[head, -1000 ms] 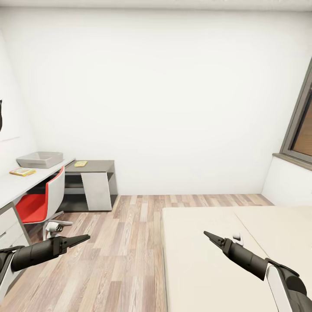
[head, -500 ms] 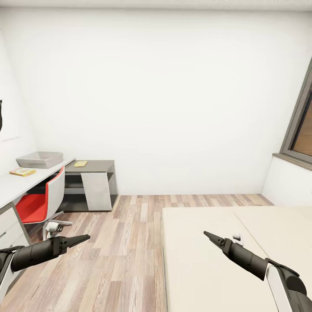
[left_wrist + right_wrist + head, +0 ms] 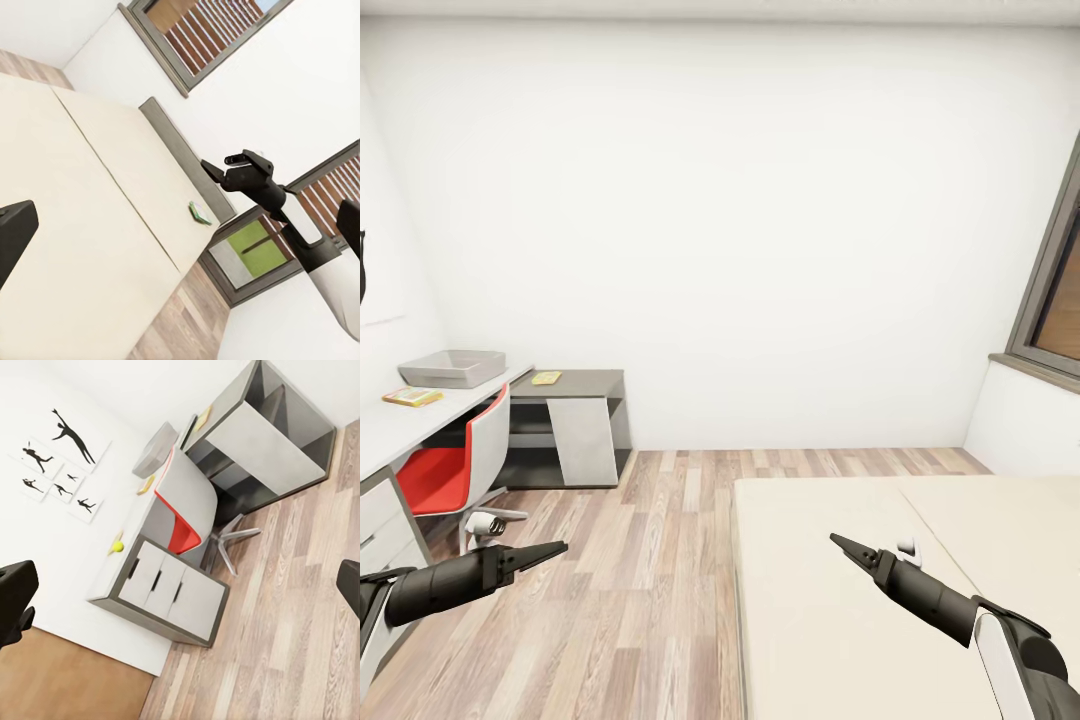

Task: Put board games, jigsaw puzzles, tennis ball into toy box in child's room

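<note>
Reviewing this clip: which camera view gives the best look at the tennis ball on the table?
The right wrist view: the tennis ball sits as a small yellow-green dot on the table above the drawers. The head view shows the table's farther stretch with the toy box.

Two slim arms, matte dark grey, each tapering to a black pointed left hand [image 3: 550,549] and right hand [image 3: 844,543]. Glossy white shell with dark trim at right forearm [image 3: 1005,655]. Small white fitting beside right hand. Blocky black fingertips [image 3: 16,598].
</note>
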### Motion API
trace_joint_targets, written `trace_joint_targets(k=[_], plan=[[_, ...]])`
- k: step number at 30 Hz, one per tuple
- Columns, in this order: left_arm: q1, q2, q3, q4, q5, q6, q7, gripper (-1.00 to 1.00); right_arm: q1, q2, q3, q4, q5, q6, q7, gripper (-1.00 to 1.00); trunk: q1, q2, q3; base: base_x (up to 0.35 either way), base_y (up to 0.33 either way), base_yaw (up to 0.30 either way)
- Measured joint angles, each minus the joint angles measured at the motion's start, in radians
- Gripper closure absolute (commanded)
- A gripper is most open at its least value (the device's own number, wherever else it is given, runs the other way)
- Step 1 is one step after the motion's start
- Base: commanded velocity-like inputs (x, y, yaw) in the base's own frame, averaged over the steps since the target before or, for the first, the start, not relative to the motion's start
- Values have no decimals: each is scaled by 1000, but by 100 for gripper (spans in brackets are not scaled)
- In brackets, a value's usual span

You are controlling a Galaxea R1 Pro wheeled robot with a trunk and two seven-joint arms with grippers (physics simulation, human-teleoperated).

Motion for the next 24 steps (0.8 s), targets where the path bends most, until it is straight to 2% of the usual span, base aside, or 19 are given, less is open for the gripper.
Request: trace_joint_targets(k=[24], plan=[[0, 0, 0, 0, 0, 0, 0, -100, 0, 0, 0, 0, 0, 0, 0, -100, 0, 0, 0, -3, 0, 0]])
